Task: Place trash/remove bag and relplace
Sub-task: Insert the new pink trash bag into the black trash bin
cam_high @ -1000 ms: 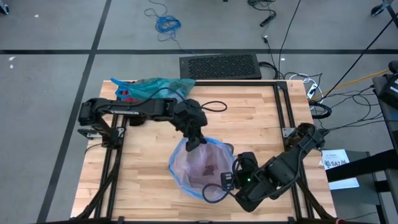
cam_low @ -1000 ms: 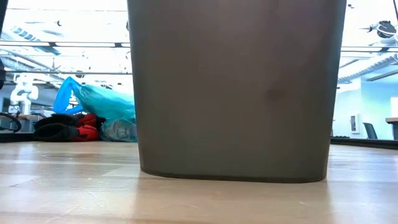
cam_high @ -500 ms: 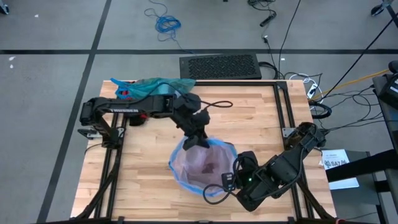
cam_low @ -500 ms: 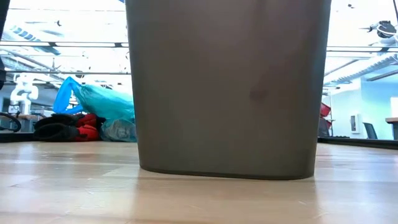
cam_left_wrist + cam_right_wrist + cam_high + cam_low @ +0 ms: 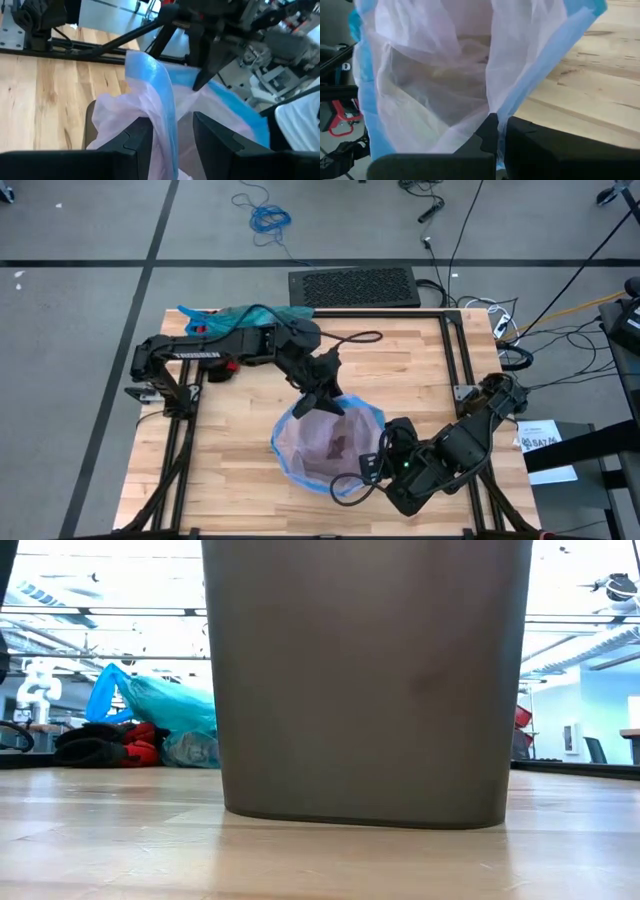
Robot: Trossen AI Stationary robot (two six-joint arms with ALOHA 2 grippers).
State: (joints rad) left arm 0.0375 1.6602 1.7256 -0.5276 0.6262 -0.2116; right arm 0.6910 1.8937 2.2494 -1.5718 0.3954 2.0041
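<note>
At the far rim of the grey plastic wastebasket (image 5: 365, 680), the left gripper (image 5: 326, 402) is being held with its two dark fingers (image 5: 137, 135) parted, a fold of the pale pink translucent bag with blue edge (image 5: 325, 445) lying loose between them and gripped by neither. At the right rim, the right gripper (image 5: 374, 467) is being kept pinched shut on the blue edge of that same bag, the film being stretched upward from its fingers in the right wrist view. The pink bag is lining the wastebasket at the middle of the light wooden table (image 5: 230, 465). The thin translucent teal-green plastic bag (image 5: 255, 315) is lying crumpled at the table's far left corner, well apart from both grippers, beside a red and black object (image 5: 118, 746).
</note>
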